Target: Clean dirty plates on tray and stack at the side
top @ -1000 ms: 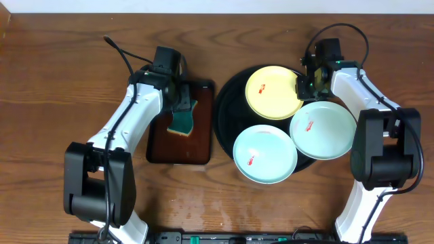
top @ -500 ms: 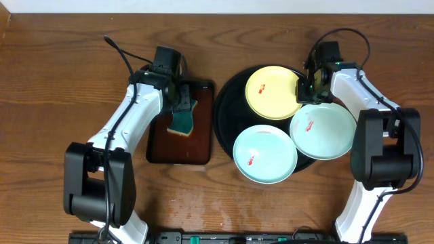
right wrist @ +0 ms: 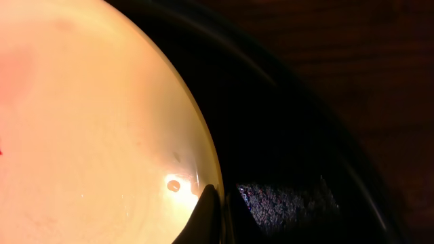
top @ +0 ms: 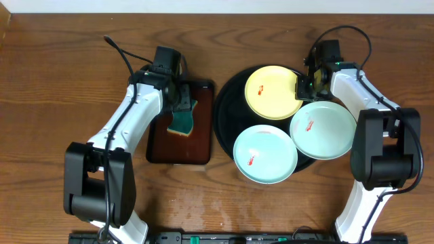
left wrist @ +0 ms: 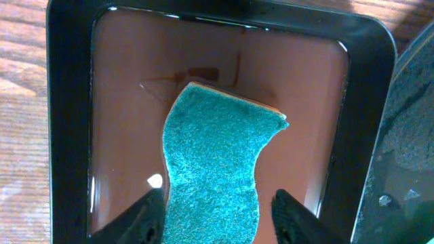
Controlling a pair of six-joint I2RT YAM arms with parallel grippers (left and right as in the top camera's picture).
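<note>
Well, the left gripper (left wrist: pixel 218 218) has its jaws wide apart, one finger (left wrist: pixel 146 215) on each side of the near end of a teal sponge (left wrist: pixel 217 156). The left finger is at the sponge's edge and the right one stands a little clear of it. The sponge lies flat in a brown tray (left wrist: pixel 122 102).

On the right gripper (top: pixel 306 85), the wrist view shows two thin fingertips closed together at the rim of the yellow plate (right wrist: pixel 88 122). The rest is lost in the dark, so I cannot tell whether those jaws grip the rim.

The yellow plate sits at the back of the black tray (right wrist: pixel 271 115). Only the overhead view shows the two mint plates, one at the front (top: pixel 265 154) and one at the right (top: pixel 323 129). The right one overlaps the front one and overhangs the tray's edge. All three plates carry a small red smear.

Both trays stand side by side on a brown wooden table (top: pixel 54 81), with a pale strip (top: pixel 203 5) beyond its far edge.
</note>
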